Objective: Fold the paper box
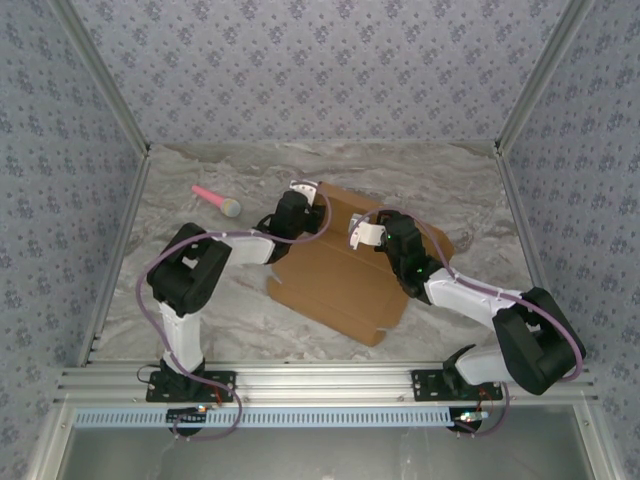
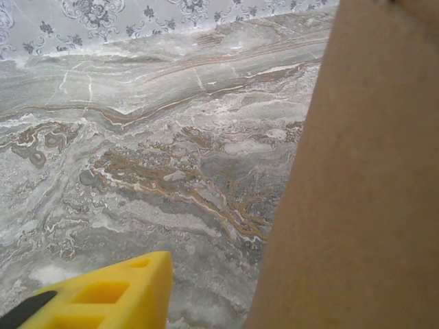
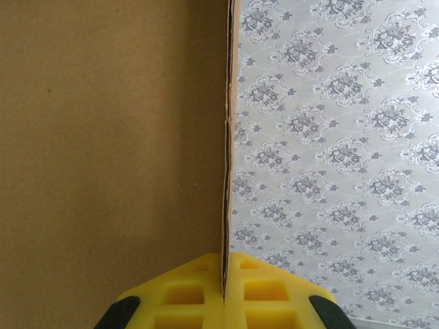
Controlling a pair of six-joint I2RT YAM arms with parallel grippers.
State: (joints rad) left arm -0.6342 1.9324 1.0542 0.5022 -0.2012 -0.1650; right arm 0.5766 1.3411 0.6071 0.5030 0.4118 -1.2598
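Box (image 3: pixel 110 137) edge was clamped between the right fingers (image 3: pixel 185 298) at the bottom centre of the right wrist frame. One of the left fingers (image 2: pixel 110 295) showed at lower left; they were apart. From above, the box sat mid-frame on the desk (image 1: pixel 450 180), with a pink stick (image 1: pixel 212 198) at upper left.

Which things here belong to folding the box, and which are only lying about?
Belong to the job:
paper box
right gripper, shut on an edge of the paper box
left gripper, at the box's far left corner; open

Just lying about:
pink stick, left of the box and apart from it
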